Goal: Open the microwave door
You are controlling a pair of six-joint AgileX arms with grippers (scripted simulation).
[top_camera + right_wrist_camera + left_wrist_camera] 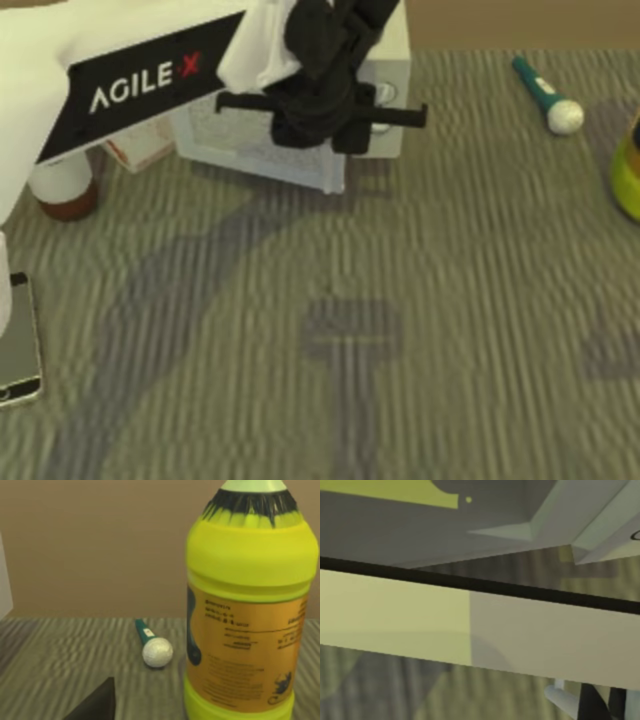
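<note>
- Overhead, one microwave (385, 60) at the table's far edge, left of centre, mostly hidden beneath the left arm.
- One microwave door (262, 145), white with a grey speckled window, swung partly out from the front; free corner pointing toward the table's near side, hinge side at the left.
- One silver knob (386, 93) glimpsed on the right panel, the rest hidden by the wrist.
- One left gripper (322, 105), black, reaching in from the upper left and hanging over the microwave's front right, just above the door's outer edge; finger spacing impossible to tell from any view.
- Left wrist view filled by a pale flat panel with a dark strip along its edge, too close to name with certainty.
- One teal-handled microphone (545, 95) with a white ball head, lying at the far right of the table (420, 330), well apart from the microwave.
- One yellow bottle (250, 615) with an orange label, upright at the right edge, close before the right wrist camera.
- One phone (18, 340) flat at the left edge.
- One brown-based white bottle (65, 185) and one white-and-orange carton (140, 150) just left of the microwave.
- Right arm outside the top view; only a dark sliver of it low in its own wrist view, fingers undeterminable.
</note>
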